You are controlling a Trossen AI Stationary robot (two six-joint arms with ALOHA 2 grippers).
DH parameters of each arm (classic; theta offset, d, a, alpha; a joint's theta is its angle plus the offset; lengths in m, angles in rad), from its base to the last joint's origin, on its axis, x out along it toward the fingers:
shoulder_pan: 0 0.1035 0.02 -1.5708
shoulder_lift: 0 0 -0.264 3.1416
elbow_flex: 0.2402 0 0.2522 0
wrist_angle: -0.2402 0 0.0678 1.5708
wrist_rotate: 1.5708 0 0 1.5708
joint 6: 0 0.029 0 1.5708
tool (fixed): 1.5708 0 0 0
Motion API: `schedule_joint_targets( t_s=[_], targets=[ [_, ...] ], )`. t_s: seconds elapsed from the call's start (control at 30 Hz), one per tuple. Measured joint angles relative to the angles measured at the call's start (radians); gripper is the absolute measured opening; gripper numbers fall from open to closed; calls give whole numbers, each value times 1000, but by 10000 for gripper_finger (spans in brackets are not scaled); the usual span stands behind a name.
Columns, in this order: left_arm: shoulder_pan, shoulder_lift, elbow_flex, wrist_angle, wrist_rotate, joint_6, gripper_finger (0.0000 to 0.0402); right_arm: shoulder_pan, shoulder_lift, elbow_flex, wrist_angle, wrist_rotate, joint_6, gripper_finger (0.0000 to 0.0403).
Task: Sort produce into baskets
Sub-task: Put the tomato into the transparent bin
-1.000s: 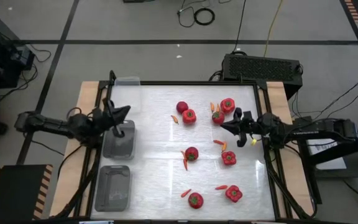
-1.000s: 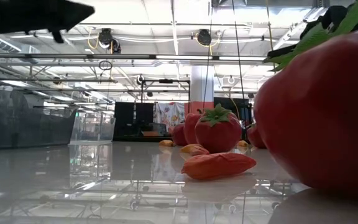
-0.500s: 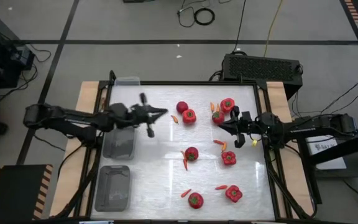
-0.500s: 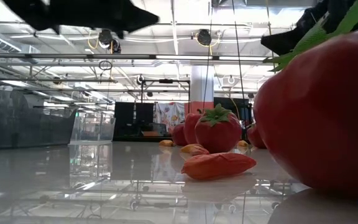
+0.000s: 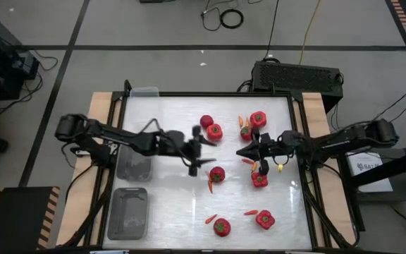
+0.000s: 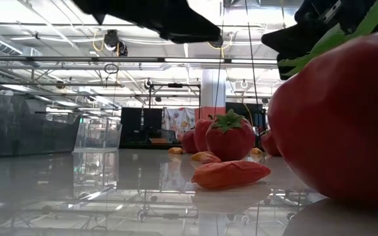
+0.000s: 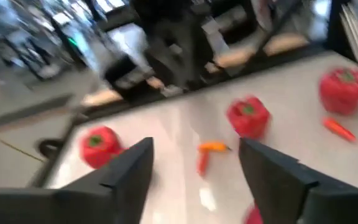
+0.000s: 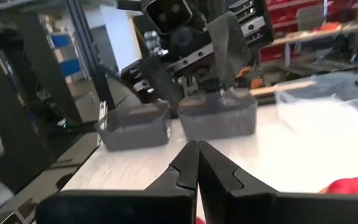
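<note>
The left gripper had swung away from the grey baskets out over the surface, its jaws now spread with nothing in them. It was likely going for more produce nearby. The right gripper stayed clenched, holding nothing.

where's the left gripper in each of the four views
High view: left gripper, open, above mid-table, just left of the produce.
Low view: the gripper is the dark shape along the top edge.
Left wrist view: the gripper is at the bottom, its two fingers spread.
Right wrist view: the gripper is at upper centre, facing the camera.
Shared landmark: the grey baskets, left of it from above, behind it in the right wrist view.
</note>
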State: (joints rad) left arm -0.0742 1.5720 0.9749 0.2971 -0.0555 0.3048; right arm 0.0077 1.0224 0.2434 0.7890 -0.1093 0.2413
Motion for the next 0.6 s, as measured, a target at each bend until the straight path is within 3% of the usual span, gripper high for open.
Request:
schedule_joint_targets(
  t_s=[0.13, 0.27, 0.6],
  targets=[
    [-46, 77, 103, -125, -8, 16, 308, 31, 5, 46, -93, 0, 0, 0],
    [-76, 141, 150, -126, -45, -8, 340, 61, 1, 86, -211, 7, 1, 0],
    [-106, 311, 192, -123, -129, -37, 352, 164, 1, 98, -343, 68, 59, 0]
  ],
)
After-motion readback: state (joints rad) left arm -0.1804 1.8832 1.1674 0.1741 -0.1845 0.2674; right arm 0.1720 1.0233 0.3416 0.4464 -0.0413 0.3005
